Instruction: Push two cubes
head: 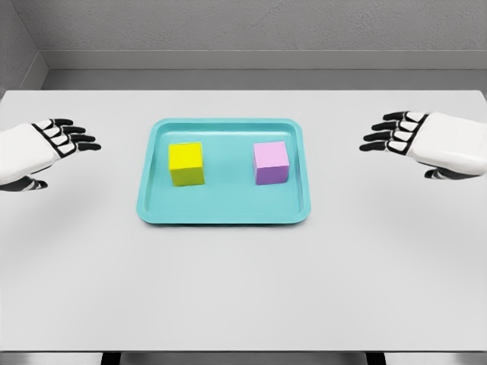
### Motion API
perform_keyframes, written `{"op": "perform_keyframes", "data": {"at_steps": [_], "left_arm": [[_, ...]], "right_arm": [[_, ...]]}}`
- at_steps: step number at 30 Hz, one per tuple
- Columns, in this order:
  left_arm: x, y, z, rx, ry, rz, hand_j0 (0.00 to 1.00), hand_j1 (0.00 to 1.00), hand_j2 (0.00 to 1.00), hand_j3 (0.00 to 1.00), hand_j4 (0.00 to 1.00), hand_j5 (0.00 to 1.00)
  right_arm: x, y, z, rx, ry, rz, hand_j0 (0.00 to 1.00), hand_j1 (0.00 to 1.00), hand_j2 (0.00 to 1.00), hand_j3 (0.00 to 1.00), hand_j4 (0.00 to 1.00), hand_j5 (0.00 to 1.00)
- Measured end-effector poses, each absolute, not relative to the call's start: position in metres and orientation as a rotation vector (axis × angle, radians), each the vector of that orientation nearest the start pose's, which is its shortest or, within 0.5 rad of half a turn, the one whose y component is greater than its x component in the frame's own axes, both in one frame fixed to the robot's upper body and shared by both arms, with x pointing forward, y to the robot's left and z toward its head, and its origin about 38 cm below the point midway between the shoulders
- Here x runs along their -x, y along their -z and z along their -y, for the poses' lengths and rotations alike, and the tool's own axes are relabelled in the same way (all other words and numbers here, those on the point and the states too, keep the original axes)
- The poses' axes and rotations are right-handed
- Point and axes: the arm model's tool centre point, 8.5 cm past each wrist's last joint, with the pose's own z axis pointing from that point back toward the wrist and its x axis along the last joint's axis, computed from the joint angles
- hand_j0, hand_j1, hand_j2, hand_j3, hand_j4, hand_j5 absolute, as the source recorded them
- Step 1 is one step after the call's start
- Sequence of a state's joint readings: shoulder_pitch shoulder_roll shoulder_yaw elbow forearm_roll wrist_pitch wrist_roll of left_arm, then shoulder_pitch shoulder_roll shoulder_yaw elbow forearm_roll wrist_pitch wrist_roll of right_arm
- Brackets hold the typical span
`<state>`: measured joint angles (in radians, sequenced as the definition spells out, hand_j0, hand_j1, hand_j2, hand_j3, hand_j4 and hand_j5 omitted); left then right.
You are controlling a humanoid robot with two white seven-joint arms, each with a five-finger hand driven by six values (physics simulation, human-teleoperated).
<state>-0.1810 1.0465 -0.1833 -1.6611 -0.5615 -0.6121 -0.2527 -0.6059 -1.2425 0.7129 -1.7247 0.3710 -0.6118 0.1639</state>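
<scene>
A teal tray [224,214] at frame centre holds a yellow cube [186,163] and a pink cube [271,163], apart. The left hand [38,152] at the left edge and the right hand [430,142] at the right edge hover over the worktop [243,289], fingers spread, empty.

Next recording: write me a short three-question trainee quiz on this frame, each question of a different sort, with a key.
1. True or false: the yellow cube and the purple cube touch each other on the teal tray.
2. Multiple choice: the left hand is A) gripping the yellow cube, B) open over the table to the left of the tray, C) resting inside the tray.
3. Fill in: the cube nearer the right hand is the ____ one.

Key: 1 false, they stand apart; 2 B; 3 purple.
</scene>
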Motion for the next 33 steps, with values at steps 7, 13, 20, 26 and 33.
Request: {"op": "perform_keyframes", "data": {"at_steps": [7,13,20,26,33], "left_arm": [[-0.364,-0.236,-0.389,-0.77,2.068,1.397,0.78,0.78,0.78,0.78,0.78,0.78],[-0.364,-0.225,-0.384,-0.754,2.095,1.376,0.78,0.78,0.78,0.78,0.78,0.78],[-0.385,-0.227,-0.364,-0.802,2.138,1.393,0.78,0.78,0.78,0.78,0.78,0.78],[-0.404,-0.216,-0.343,-0.767,2.168,1.391,0.78,0.78,0.78,0.78,0.78,0.78],[-0.415,-0.199,-0.329,-0.704,2.197,1.363,0.78,0.78,0.78,0.78,0.78,0.78]], "right_arm": [[-0.374,-0.279,0.347,-0.709,2.772,-2.194,1.0,1.0,1.0,1.0,1.0,1.0],[-0.415,-0.304,0.327,-0.611,2.884,-2.144,0.93,0.93,0.93,0.93,0.93,0.93],[-0.471,-0.28,0.324,-0.83,3.063,-1.901,0.48,0.48,0.48,0.48,0.48,0.48],[-0.477,-0.254,0.308,-0.798,3.115,-1.821,0.56,0.56,0.56,0.56,0.56,0.56],[-0.467,-0.239,0.288,-0.736,3.101,-1.775,0.55,0.55,0.55,0.55,0.55,0.55]]}}
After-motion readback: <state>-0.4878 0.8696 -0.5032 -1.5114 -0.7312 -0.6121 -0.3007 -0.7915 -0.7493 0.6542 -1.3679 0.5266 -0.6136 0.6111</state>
